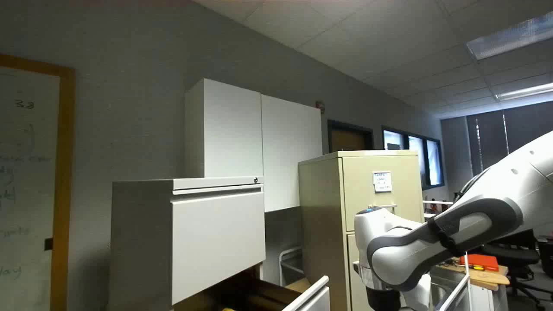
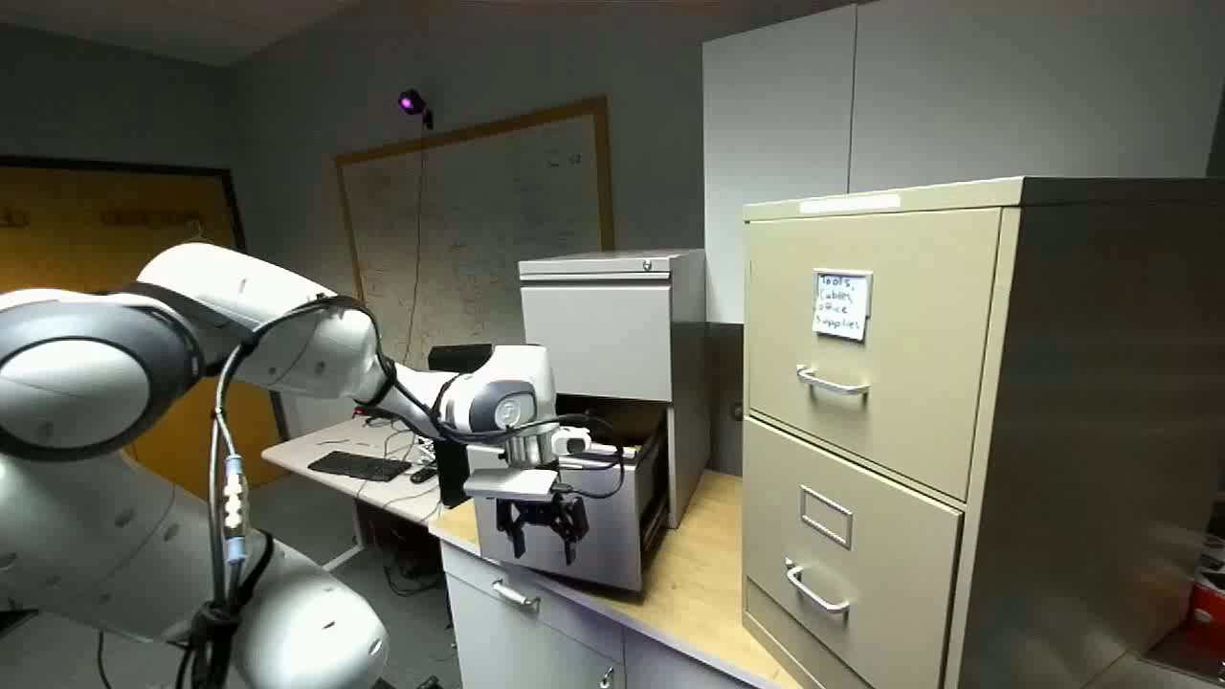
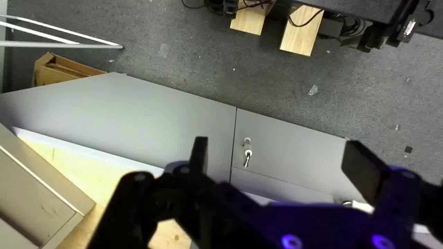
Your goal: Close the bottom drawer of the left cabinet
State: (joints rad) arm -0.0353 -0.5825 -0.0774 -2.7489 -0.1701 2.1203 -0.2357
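The left cabinet, pale grey-white, shows in both exterior views [image 1: 218, 242] [image 2: 598, 340]. Its top drawer is shut. Its bottom drawer is pulled out, and the drawer front [image 2: 610, 536] also shows at the lower edge in an exterior view [image 1: 317, 298]. My gripper [image 2: 544, 552] points down in front of the bottom drawer's front, overlapping it in that view; I cannot tell if it touches. In the wrist view the gripper [image 3: 277, 147] has its two fingers wide apart with nothing between them. The bottom drawer is mostly hidden behind the gripper there.
A taller beige filing cabinet [image 2: 871, 402] stands beside the left cabinet. Both stand on a wooden counter [image 2: 703, 550] over grey base cupboards with handles [image 3: 290, 148]. A white wall cupboard [image 1: 233, 134] is behind. A desk with a keyboard [image 2: 359, 466] is beyond the arm.
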